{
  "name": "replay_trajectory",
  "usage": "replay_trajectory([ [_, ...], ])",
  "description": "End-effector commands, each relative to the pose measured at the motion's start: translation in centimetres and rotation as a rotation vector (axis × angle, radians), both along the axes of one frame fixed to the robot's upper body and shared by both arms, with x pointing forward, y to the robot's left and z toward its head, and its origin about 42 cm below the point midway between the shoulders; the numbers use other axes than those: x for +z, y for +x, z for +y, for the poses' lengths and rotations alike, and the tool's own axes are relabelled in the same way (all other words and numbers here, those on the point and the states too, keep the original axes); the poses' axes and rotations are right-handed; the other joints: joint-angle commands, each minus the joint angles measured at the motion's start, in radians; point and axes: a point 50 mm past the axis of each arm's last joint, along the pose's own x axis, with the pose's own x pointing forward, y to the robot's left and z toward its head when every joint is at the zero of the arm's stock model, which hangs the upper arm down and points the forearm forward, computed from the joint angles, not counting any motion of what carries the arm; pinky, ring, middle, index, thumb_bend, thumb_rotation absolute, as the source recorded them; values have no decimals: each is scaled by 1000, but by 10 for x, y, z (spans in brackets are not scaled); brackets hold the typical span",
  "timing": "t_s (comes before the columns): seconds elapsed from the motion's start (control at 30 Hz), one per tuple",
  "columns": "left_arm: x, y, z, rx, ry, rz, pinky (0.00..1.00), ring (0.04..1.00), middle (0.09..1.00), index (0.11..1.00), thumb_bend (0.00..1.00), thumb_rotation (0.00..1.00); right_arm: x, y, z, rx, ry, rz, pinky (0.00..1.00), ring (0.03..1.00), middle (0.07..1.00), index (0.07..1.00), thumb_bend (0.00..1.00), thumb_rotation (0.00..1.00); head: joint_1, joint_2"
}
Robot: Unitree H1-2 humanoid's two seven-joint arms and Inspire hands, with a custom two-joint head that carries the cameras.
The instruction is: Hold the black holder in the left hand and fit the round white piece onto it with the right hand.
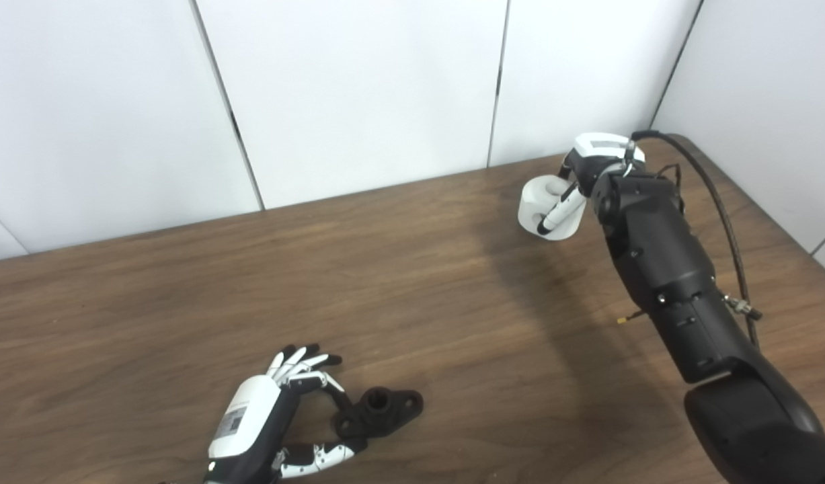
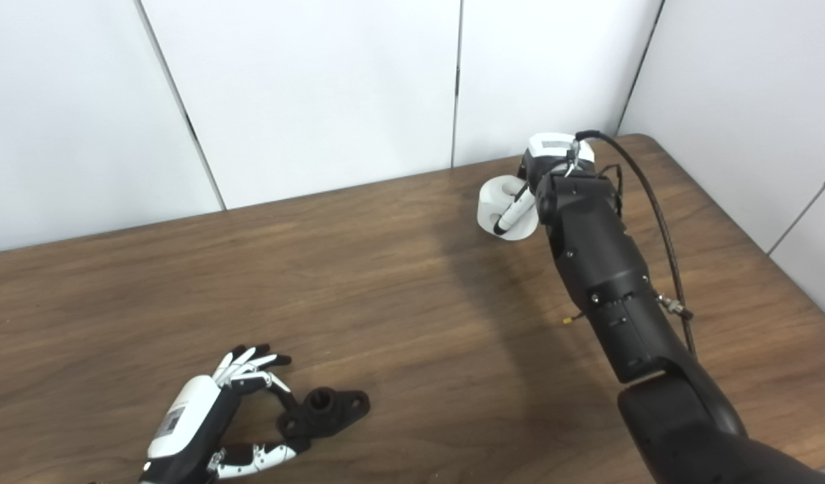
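In the left eye view, the left hand (image 1: pixel 267 413) lies low over the wooden table (image 1: pixel 183 302) at the bottom edge, its wrist cut off by the frame. Its fingers (image 1: pixel 301 359) are spread and curled, the thumb (image 1: pixel 318 456) reaching out below them. The black holder (image 1: pixel 380 410) lies on the table just beside the fingertips, between fingers and thumb. One end of the holder sits at the thumb tip and a fingertip; whether they truly pinch it or only touch it cannot be told, since black fingertips merge with the black part. The holder's raised round socket faces up. Far off, near the back right of the table, the right hand (image 1: pixel 590 165) is mostly hidden behind its own dark forearm (image 1: pixel 661 269). One finger (image 1: pixel 561 210) curls across the round white piece (image 1: pixel 545 205), which the hand clasps close to the tabletop; the rest of the grip is out of sight. A black cable (image 1: pixel 718 202) loops beside the forearm.

In the right eye view, the left hand (image 2: pixel 197 420) appears the same way, the holder (image 2: pixel 326 407) just beyond its fingertips, contact again unclear. The right hand (image 2: pixel 550 158) closes on the white piece (image 2: pixel 503 202), well apart from the holder. The piece's hollow top shows partly; its lower side is blocked by the finger. White wall panels (image 2: pixel 318 87) stand behind the table.
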Motion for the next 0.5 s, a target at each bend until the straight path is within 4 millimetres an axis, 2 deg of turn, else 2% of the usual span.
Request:
replay_trajectory([
  [0.0, 4, -1, 2, -8, 11, -16, 1000, 948, 841, 488, 515, 57, 24, 2, -3, -1, -25, -95, 965, 1000, 1000, 696, 906, 369, 0, 1],
  [0.13, 5, -1, 1, -6, 14, -17, 1000, 948, 840, 488, 515, 57, 23, 1, -1, 8, -27, -115, 990, 1000, 1000, 657, 896, 356, 1, 4],
  [0.47, 5, 0, 0, -8, 13, -24, 1000, 947, 837, 488, 515, 57, 21, 2, 3, 11, -13, -137, 998, 1000, 1000, 634, 877, 337, 3, 10],
])
